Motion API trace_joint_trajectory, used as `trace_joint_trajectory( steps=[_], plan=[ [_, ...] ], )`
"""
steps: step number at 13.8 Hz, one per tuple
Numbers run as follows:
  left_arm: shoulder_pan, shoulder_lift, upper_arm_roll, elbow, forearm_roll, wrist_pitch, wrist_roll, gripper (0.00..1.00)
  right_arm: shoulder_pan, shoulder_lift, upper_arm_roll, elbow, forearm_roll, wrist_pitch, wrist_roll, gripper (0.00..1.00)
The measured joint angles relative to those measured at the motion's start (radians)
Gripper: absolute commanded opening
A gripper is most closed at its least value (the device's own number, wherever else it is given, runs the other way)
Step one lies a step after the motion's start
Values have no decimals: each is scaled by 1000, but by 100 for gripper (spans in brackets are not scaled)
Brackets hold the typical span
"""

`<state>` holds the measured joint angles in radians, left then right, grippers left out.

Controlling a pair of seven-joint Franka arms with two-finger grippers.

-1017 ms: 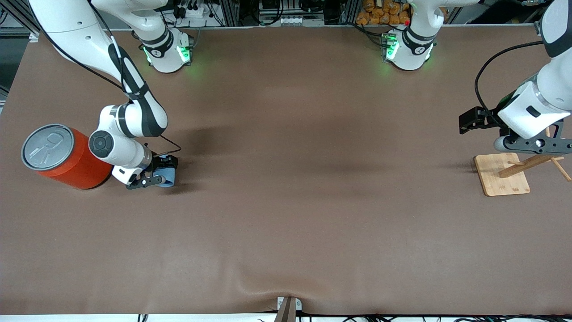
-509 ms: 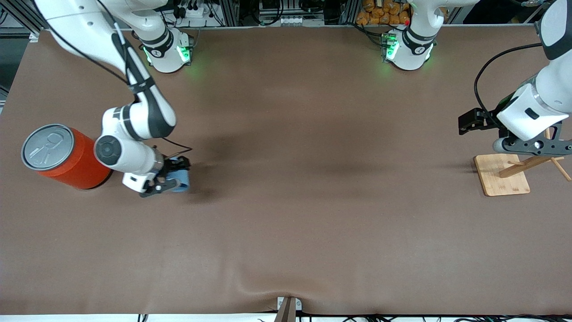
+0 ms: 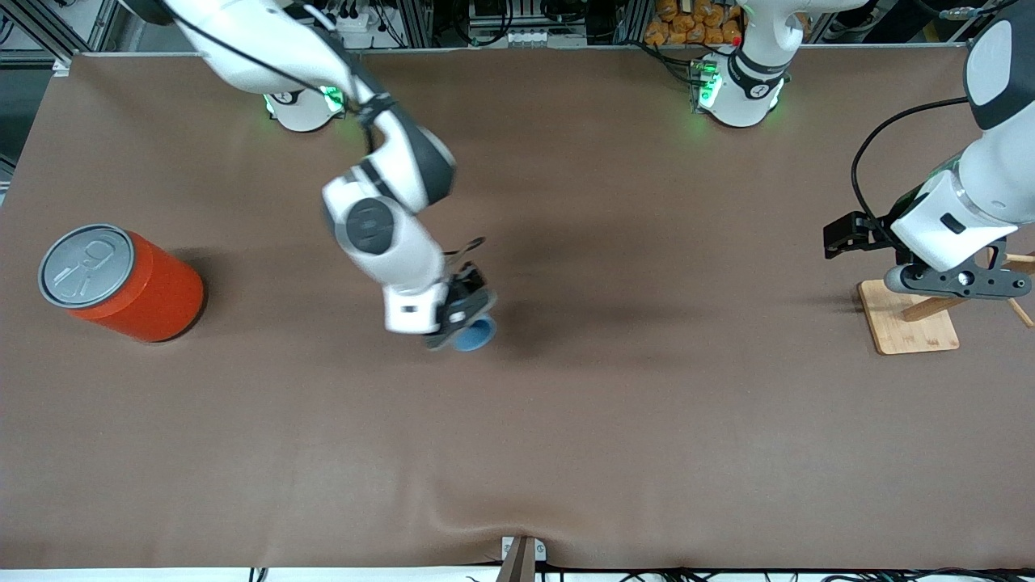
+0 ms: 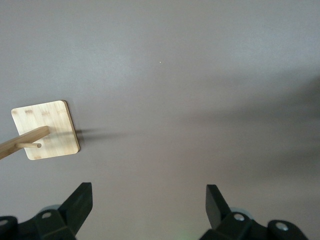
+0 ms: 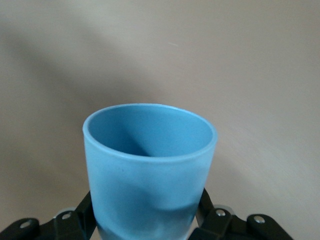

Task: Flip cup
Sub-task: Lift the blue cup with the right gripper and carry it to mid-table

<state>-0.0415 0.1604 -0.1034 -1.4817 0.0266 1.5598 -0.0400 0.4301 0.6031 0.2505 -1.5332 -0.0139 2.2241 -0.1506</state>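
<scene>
My right gripper is shut on the light-blue cup and holds it in the air over the middle of the table. The cup's open mouth tilts toward the wrist camera and shows a darker blue inside in the right wrist view, with a black finger pressed on each side of it. My left gripper is open and empty, waiting over the wooden stand at the left arm's end of the table. Its open fingers show in the left wrist view.
A large orange-red can with a grey pull-tab lid stands at the right arm's end of the table. A bamboo base plate with a slanted wooden peg stands under the left gripper; the plate also shows in the left wrist view.
My right arm has lifted the cup from beside the can and carried it toward the middle of the table, turning the wrist. The left arm has barely moved.
</scene>
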Motion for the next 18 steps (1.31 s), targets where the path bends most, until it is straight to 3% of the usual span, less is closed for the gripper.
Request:
trace_joint_trajectory(
  steps=[3,8,11,14,18],
  plan=[
    [-1,0,-1,1,0,1,0,100,80,56,28,87,-29,12,-170,0],
    [4,8,0,-1,0,1,-1,100,282,200,-5,279,-268,-12,-245,0],
    [68,58,6,-4,-10,46,-1,100,323,302,-23,346,-302,-27,-282,0],
    [136,131,8,-4,-142,78,0,100,354,343,-42,377,-303,-50,-292,0],
    [196,195,8,-13,-496,76,1,100,389,356,-60,383,-303,-63,-290,0]
  ],
)
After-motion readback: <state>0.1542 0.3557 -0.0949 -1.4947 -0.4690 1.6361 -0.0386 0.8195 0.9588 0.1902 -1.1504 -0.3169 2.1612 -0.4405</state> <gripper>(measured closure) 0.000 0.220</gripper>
